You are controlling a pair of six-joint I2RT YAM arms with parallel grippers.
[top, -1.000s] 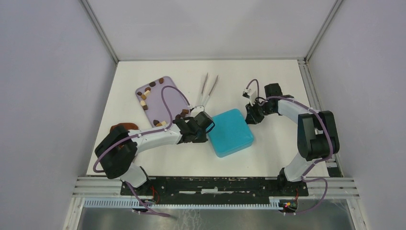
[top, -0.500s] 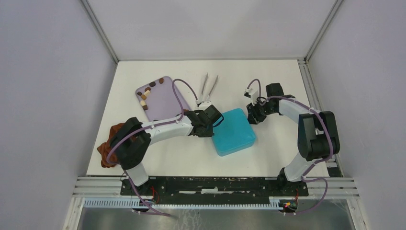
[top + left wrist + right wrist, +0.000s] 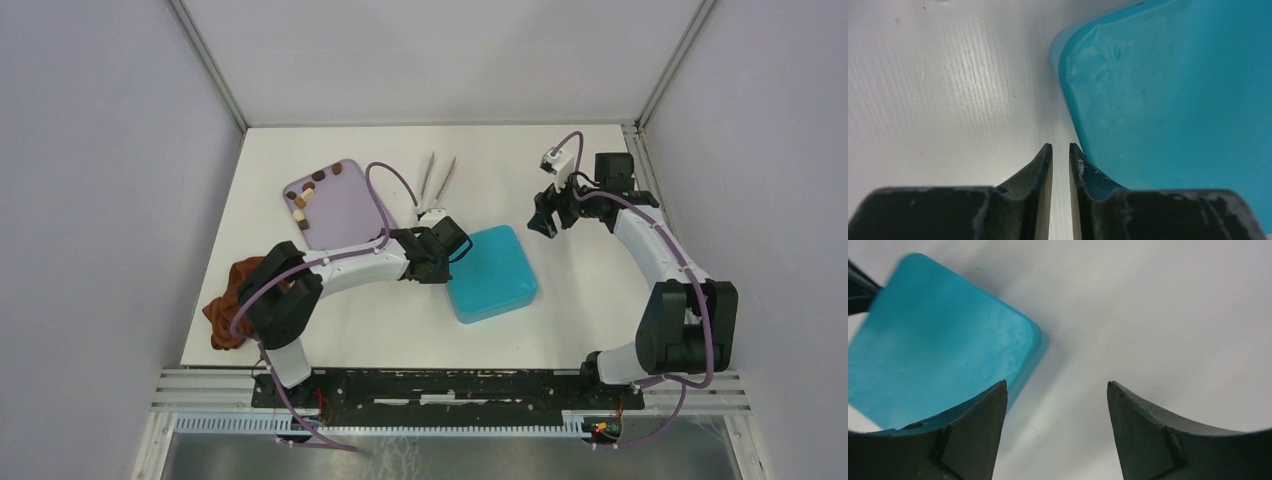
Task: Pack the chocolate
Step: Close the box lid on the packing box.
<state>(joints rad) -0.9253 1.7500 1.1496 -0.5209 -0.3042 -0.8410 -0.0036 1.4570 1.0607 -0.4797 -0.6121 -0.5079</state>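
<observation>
Several small brown and tan chocolate pieces [image 3: 303,199] lie along the far-left edge of the lilac tray [image 3: 345,205]. The teal box [image 3: 490,273] lies closed-side up in the middle of the table. My left gripper [image 3: 448,258] is low at the box's left edge, shut with only a thin gap and nothing in it. In the left wrist view my left gripper [image 3: 1060,146] has its right finger against the teal box [image 3: 1173,90]. My right gripper [image 3: 541,220] hovers apart from the box's far-right corner. In the right wrist view my right gripper [image 3: 1057,383] is open and empty, with the teal box [image 3: 938,335] to its left.
Metal tongs [image 3: 436,183] lie behind the box, next to the tray. A reddish-brown cloth [image 3: 228,298] is bunched at the table's left edge beside the left arm. The left arm crosses over the tray's near end. Walls close in the table on three sides.
My right gripper has opened and pulled back to the far right, away from the box. My left gripper moved a little, still at the box's left edge; the box shifted slightly.
</observation>
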